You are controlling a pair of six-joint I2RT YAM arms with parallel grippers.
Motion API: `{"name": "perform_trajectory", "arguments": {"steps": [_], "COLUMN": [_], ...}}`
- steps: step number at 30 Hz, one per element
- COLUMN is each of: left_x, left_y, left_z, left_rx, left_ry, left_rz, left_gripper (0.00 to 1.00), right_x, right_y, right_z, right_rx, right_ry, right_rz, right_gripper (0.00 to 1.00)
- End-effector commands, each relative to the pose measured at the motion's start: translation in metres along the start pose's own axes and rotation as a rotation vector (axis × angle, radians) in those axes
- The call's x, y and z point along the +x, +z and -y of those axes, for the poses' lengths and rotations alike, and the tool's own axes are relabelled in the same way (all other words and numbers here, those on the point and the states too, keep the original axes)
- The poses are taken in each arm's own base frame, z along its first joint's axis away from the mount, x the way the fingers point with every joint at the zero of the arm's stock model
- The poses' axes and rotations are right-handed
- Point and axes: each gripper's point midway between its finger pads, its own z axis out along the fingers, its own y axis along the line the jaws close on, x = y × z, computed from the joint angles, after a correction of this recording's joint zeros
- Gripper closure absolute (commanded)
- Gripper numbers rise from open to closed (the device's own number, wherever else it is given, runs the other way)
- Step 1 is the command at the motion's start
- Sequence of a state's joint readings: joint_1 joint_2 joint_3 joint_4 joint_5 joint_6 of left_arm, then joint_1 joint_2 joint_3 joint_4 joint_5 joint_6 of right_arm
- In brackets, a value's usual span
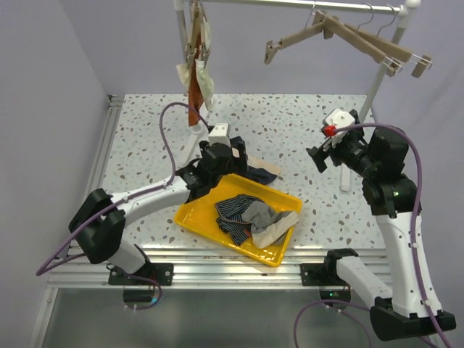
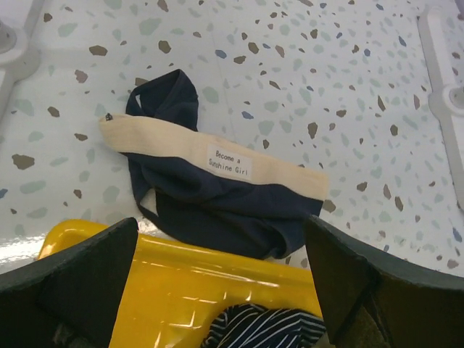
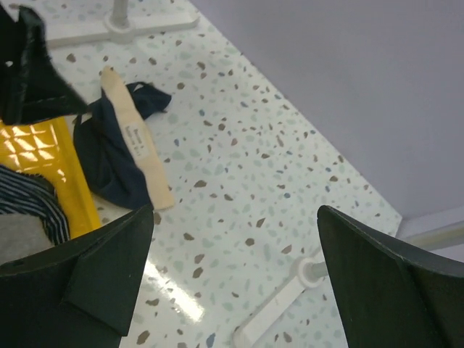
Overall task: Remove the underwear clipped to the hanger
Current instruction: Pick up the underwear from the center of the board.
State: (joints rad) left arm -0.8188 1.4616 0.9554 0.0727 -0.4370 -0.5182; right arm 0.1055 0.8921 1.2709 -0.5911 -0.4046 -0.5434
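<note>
Soft navy briefs (image 2: 217, 206) with cream waistband, glossy yellow tray (image 1: 194, 215), speckled table (image 1: 304, 138)

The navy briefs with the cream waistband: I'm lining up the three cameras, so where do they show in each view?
Top external: navy briefs on the table just behind the yellow tray, mostly hidden by the left gripper.
Left wrist: centre, beyond the tray.
Right wrist: upper left, beside the tray.
Shared landmark: the yellow tray.

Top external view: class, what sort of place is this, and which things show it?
Probably a robot test bench staged as a laundry corner: two arms bolted to a speckled table, a clothes rail with wooden hangers, and a yellow tray of underwear.
</note>
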Motion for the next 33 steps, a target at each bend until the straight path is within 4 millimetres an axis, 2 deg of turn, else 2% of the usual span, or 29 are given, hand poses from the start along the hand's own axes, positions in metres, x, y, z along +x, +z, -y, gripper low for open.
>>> {"name": "perform_trajectory", "arguments": {"steps": [1,2,3,5,6,7,8,9,11,13,14,18,20,21,22,23,25,28,29,30,31,32,33], "left_x": [-0.022,-0.021,-0.018,0.0,0.003,0.018,0.039,0.039,0.062,0.069,0.081,0.094,0.104,0.101,0.101,0.099,0.091,0.065,0.058,0.037,0.006,0.022,-0.014], "left_y": [0.021,0.027,0.04,0.051,0.066,0.068,0.079,0.081,0.09,0.092,0.095,0.105,0.113,0.118,0.12,0.123,0.129,0.134,0.125,0.132,0.12,0.111,0.113], "left_z": [0.011,0.011,0.016,0.008,0.012,0.003,-0.004,-0.008,-0.015,-0.025,-0.031,-0.051,-0.057,-0.06,-0.063,-0.062,-0.063,-0.052,-0.051,-0.038,-0.022,-0.028,-0.008], "left_rx": [-0.081,-0.106,-0.134,-0.228,-0.258,-0.328,-0.38,-0.42,-0.488,-0.556,-0.593,-0.68,-0.689,-0.685,-0.69,-0.686,-0.666,-0.563,-0.526,-0.421,-0.314,-0.283,-0.136], "left_ry": [-0.245,-0.279,-0.307,-0.404,-0.434,-0.483,-0.488,-0.508,-0.565,-0.593,-0.585,-0.58,-0.57,-0.573,-0.568,-0.565,-0.542,-0.512,-0.507,-0.502,-0.527,-0.508,-0.542], "left_rz": [0.049,0.039,0.012,-0.063,-0.086,-0.146,-0.196,-0.227,-0.295,-0.323,-0.342,-0.37,-0.385,-0.377,-0.367,-0.359,-0.325,-0.257,-0.24,-0.169,-0.114,-0.121,0.006], "left_gripper": [0.0,0.0,0.01,0.03,0.05,0.07,0.09,0.09,0.12,0.14,0.14,0.19,0.34,0.4,0.56,0.61,0.67,0.78,0.81,0.87,0.9,0.94,1.0], "right_x": [0.03,0.037,0.054,0.067,0.08,0.083,0.088,0.095,0.1,0.107,0.109,0.121,0.127,0.128,0.129,0.131,0.135,0.14,0.14,0.141,0.14,0.14,0.141], "right_y": [0.006,0.008,0.012,0.014,0.016,0.018,0.019,0.021,0.022,0.023,0.024,0.027,0.028,0.029,0.03,0.03,0.031,0.033,0.033,0.033,0.033,0.033,0.033], "right_z": [-0.03,-0.036,-0.046,-0.059,-0.067,-0.07,-0.073,-0.077,-0.08,-0.085,-0.085,-0.09,-0.095,-0.096,-0.097,-0.099,-0.102,-0.105,-0.107,-0.108,-0.108,-0.11,-0.109], "right_rx": [-0.114,-0.135,-0.163,-0.201,-0.221,-0.226,-0.231,-0.239,-0.244,-0.249,-0.249,-0.247,-0.256,-0.256,-0.259,-0.263,-0.268,-0.272,-0.281,-0.283,-0.283,-0.288,-0.286], "right_ry": [0.065,0.088,0.116,0.155,0.181,0.191,0.211,0.226,0.24,0.249,0.253,0.279,0.298,0.303,0.312,0.316,0.328,0.346,0.349,0.35,0.351,0.354,0.355], "right_rz": [-0.062,-0.074,-0.108,-0.129,-0.154,-0.156,-0.165,-0.178,-0.185,-0.193,-0.196,-0.213,-0.221,-0.219,-0.219,-0.223,-0.229,-0.236,-0.234,-0.231,-0.228,-0.226,-0.226], "right_gripper": [0.01,0.01,0.01,0.02,0.01,0.01,0.02,0.02,0.01,0.02,0.01,0.01,0.01,0.01,0.01,0.02,0.02,0.01,0.01,0.01,0.02,0.02,0.01]}}
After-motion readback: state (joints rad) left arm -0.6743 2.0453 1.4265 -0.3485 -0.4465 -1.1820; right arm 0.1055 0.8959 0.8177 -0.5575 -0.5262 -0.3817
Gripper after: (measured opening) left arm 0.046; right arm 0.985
